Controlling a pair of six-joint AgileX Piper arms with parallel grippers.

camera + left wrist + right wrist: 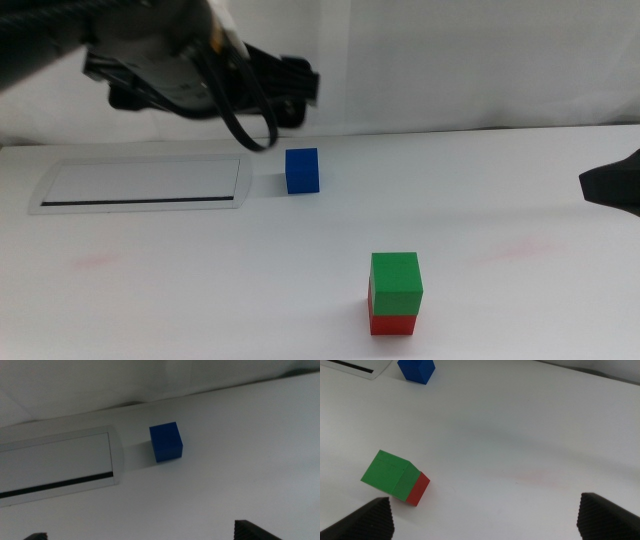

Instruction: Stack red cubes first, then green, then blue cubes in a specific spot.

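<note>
Left gripper (140,536) wide open, above blue cube (302,170). Green (396,282) sits on red (392,324). Right gripper (485,519) open, empty.

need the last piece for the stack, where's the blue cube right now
In the middle view the small matte blue cube sits alone on the white table, just right of the flat silver-framed panel, behind the green-on-red stack.

Middle view bright and even, left wrist view dim and grey, shadows soft, near arm blurred.
</note>
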